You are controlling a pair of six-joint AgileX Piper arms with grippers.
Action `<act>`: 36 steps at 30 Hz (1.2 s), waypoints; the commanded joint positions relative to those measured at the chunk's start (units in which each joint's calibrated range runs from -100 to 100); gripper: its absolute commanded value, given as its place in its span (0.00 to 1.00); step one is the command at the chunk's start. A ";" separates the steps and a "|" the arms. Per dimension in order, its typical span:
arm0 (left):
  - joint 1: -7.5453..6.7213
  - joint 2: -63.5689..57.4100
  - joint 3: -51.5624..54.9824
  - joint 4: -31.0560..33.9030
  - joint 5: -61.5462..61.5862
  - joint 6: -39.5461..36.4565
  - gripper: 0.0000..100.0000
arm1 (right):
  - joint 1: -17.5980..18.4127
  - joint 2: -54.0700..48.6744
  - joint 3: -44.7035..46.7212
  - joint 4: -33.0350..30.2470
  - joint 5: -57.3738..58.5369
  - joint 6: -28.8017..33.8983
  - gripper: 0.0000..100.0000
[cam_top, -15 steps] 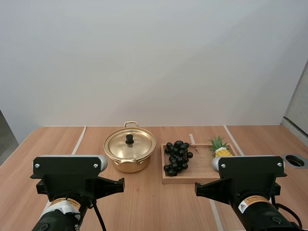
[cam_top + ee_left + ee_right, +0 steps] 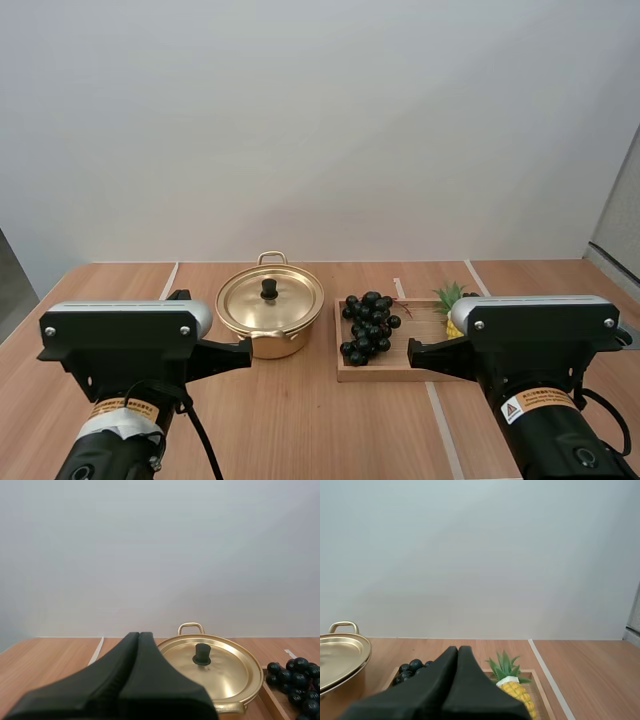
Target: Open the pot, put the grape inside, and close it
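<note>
Pot (image 2: 270, 322): gold-coloured, sitting on the table (image 2: 300, 430) toward its far middle. The lid (image 2: 270, 300) is resting on the pot, closed, with its black knob (image 2: 269, 289) standing upright at the centre. A loop handle is showing at the pot's far side.

Tray (image 2: 385, 374): wooden, lying flat just to the right of the pot. I cannot tell whether the two are touching.

Grapes (image 2: 368, 327): a dark bunch lying on the left half of the tray, the side nearest the pot. None are in the pot.

Pineapple (image 2: 448, 296): small, lying on the right part of the tray. In the high view the right arm (image 2: 530, 340) is partly covering it.

Left gripper (image 2: 139, 634): fingers are pressing together as one dark wedge, gripping nothing. It is pointing level toward the wall, well short of it and apart from the pot.

Right gripper (image 2: 458, 648): fingers likewise pressing together, gripping nothing. It is pointing level toward the wall, touching neither the grapes nor the pineapple.

The left arm (image 2: 130, 350) and the right arm are sitting at the near side of the table, with the pot and tray beyond them.
</note>
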 commanded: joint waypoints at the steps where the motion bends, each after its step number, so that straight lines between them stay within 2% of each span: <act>1: -0.13 -0.24 0.00 0.35 -1.95 -0.09 0.00 | -0.17 -0.27 0.00 0.21 -1.17 0.00 0.00; 26: -0.13 -0.24 0.00 0.35 -1.95 -0.09 0.00 | -0.17 -0.27 0.00 0.21 -1.34 0.00 0.00; 29: -0.13 -0.24 0.00 0.34 2.40 -0.09 0.00 | -0.17 -0.27 0.00 0.11 -1.90 0.00 0.00; 30: -0.13 -0.24 0.00 0.34 2.63 -0.09 0.00 | -0.17 -0.27 0.00 -0.46 -2.97 -0.49 0.00; 32: -0.13 -0.24 0.00 1.27 -1.12 1.38 0.00 | -0.17 -0.27 0.00 -5.96 -6.56 -1.47 0.00; 36: -0.13 -0.24 0.00 8.12 -22.15 10.45 0.00 | -0.17 -0.27 0.00 -13.01 -27.54 -2.99 0.00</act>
